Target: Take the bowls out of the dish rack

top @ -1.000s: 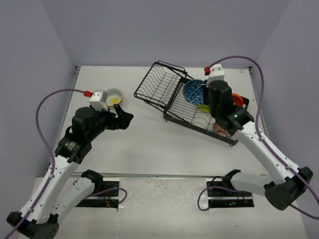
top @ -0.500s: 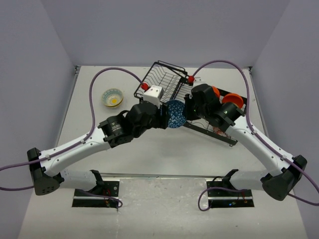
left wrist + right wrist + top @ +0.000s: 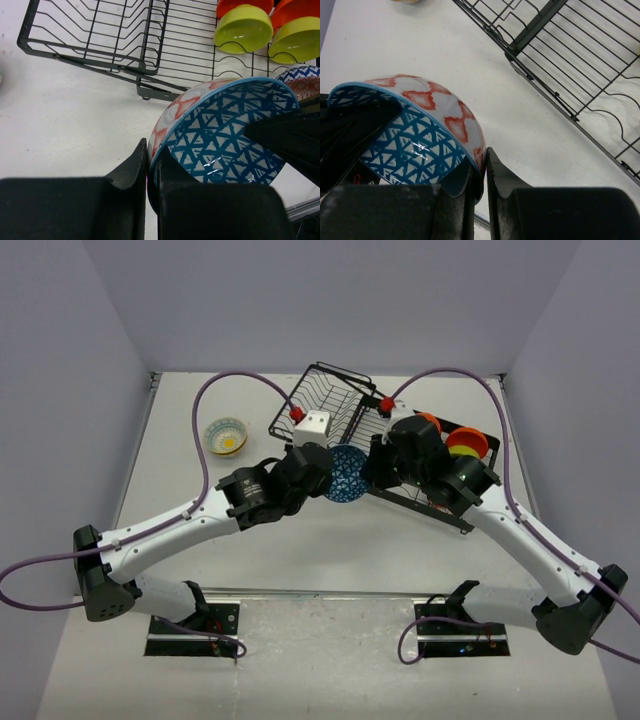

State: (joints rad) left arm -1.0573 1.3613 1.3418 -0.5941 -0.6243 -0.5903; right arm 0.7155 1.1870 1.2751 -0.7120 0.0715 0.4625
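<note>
Our left hand (image 3: 151,156) and right hand (image 3: 481,164) each pinch shut on opposite rims of the blue bowl (image 3: 220,135), held between them just short of the rack (image 3: 100,30), likely for a handover.

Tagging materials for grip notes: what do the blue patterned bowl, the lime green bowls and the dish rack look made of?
The blue patterned bowl: likely glazed ceramic, though maybe melamine; glossy highlights on the printed inside. The lime green bowls: probably plastic or melamine; uniform colour, soft sheen. The dish rack: thin metal wire, matte black coating.
</note>
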